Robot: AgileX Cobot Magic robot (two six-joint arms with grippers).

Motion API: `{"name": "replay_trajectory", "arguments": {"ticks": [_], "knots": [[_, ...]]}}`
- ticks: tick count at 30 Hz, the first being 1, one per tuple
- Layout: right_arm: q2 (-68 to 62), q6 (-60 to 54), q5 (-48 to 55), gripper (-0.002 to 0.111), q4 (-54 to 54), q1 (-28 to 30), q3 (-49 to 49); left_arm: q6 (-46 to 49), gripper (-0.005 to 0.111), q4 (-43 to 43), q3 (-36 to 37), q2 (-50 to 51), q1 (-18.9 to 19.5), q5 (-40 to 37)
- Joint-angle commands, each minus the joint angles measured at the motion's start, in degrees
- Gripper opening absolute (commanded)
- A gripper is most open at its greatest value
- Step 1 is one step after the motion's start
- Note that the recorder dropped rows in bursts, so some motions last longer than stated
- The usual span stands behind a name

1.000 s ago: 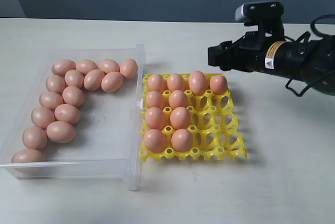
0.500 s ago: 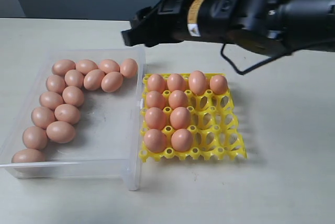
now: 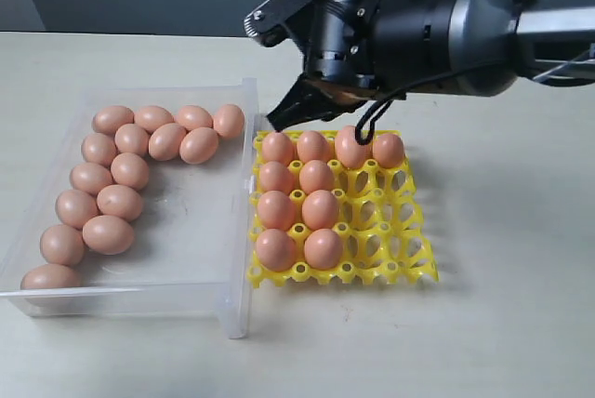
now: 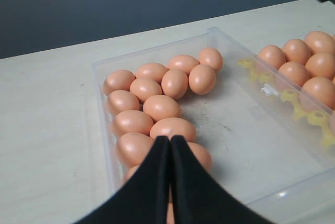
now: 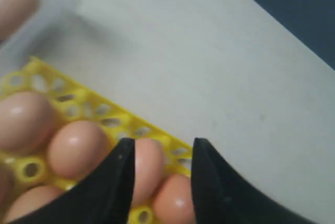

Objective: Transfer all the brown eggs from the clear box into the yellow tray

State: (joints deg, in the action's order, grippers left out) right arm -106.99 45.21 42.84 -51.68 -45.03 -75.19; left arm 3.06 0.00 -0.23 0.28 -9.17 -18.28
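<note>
Brown eggs, yellow tray, right gripper above

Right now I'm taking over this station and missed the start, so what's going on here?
A two-armed robot is moving brown eggs from the clear box into the yellow tray. Ten sit in the tray, and more than that lie in the box. The right gripper hangs open and empty over the tray's one full row. The left gripper is shut, in front of the box.
</note>
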Motion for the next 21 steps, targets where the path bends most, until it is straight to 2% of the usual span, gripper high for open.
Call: {"name": "replay_trajectory", "arguments": {"ticks": [1,3,13,21], "knots": [[-0.8,2.8,-2.1,0.008,-1.3,4.3,0.0,0.0,0.000,0.0,0.2,-0.3,-0.1,0.6],[-2.1,2.8,-4.6,-0.001,-0.4,6.0,0.0,0.0,0.000,0.0,0.2,-0.3,-0.1,0.6],[-6.8,0.2,-10.5,-0.001,0.2,7.1,0.0,0.0,0.000,0.0,0.2,-0.3,-0.1,0.6],[-8.0,-2.2,-7.8,-0.001,0.1,7.4,0.0,0.0,0.000,0.0,0.2,-0.3,-0.1,0.6]]}}
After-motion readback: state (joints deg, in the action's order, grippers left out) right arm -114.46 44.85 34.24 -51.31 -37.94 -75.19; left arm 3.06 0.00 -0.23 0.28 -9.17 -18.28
